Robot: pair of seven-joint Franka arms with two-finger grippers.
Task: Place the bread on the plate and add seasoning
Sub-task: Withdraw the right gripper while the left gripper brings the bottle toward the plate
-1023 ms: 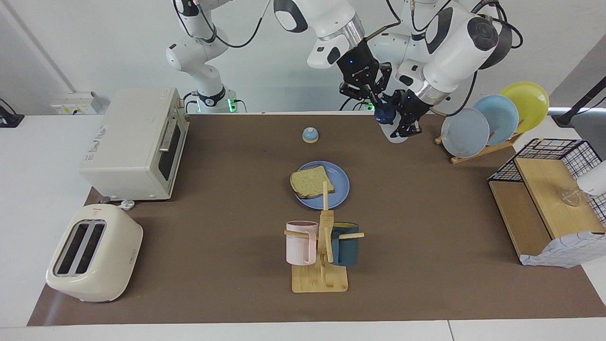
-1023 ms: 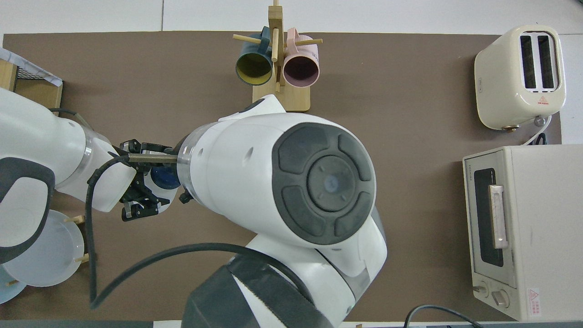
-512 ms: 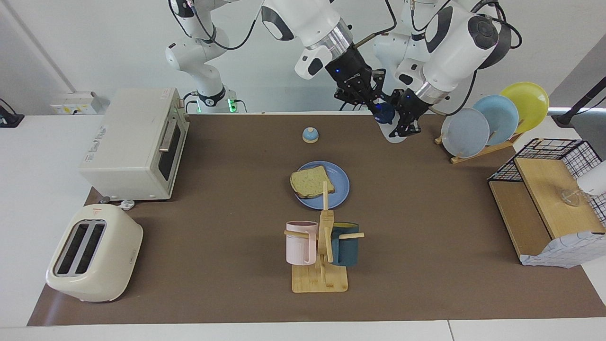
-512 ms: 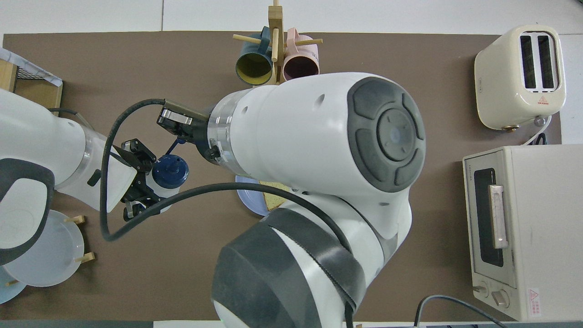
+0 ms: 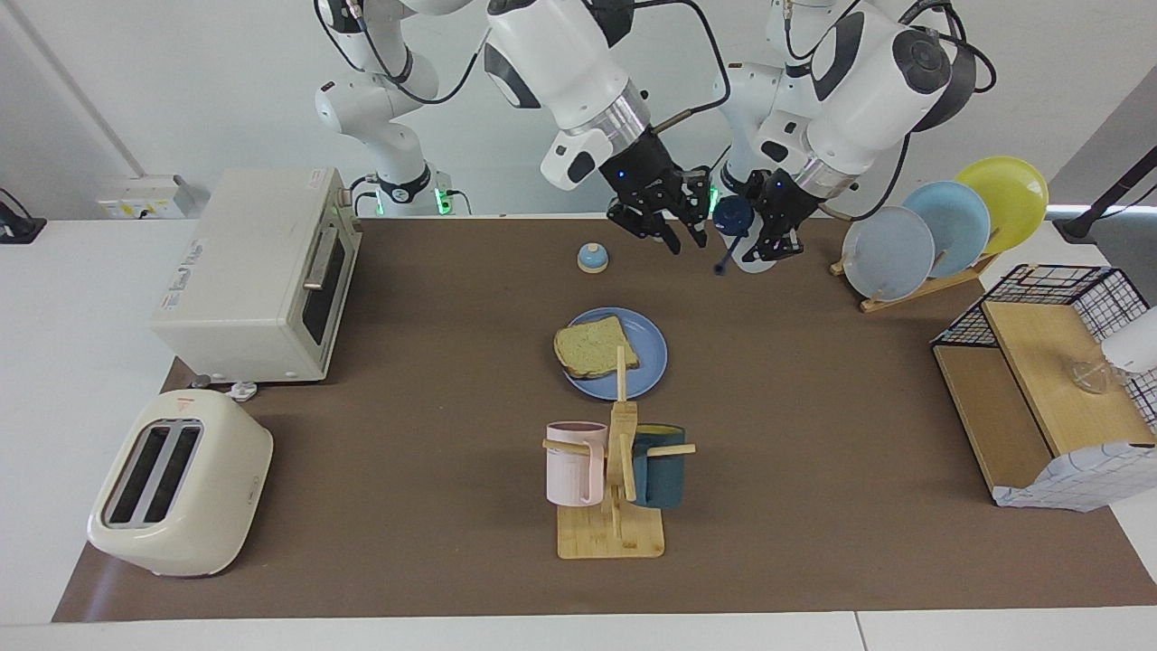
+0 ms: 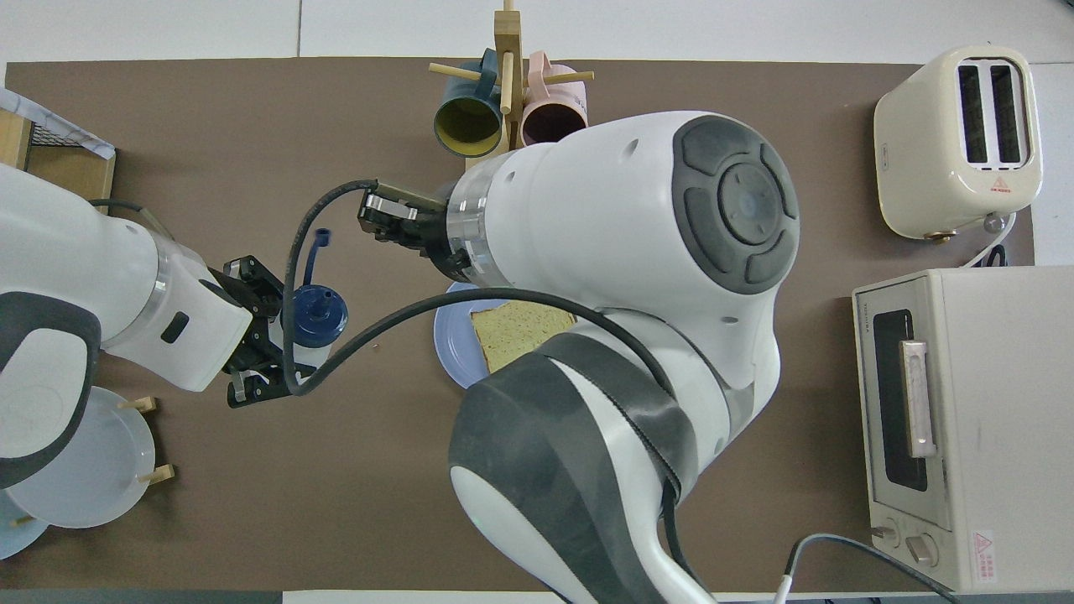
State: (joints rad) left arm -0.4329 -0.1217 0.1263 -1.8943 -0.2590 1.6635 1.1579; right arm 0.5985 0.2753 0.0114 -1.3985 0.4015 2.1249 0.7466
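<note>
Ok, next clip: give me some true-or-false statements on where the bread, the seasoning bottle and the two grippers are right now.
1. The bread lies on the blue plate. True.
2. The seasoning bottle stands on the table beside the bell. False: it is held up in the air.
3. The right gripper holds the bottle. False: the left gripper grips it; the right one hangs beside it, apart.
4. Two mugs hang on a wooden stand. True.

The left gripper [image 5: 775, 242] is clamped around the bottle, about half open, arm angled down from its base. The right arm reaches across beside it, its gripper [image 5: 676, 234] pointing down with fingers apart.
</note>
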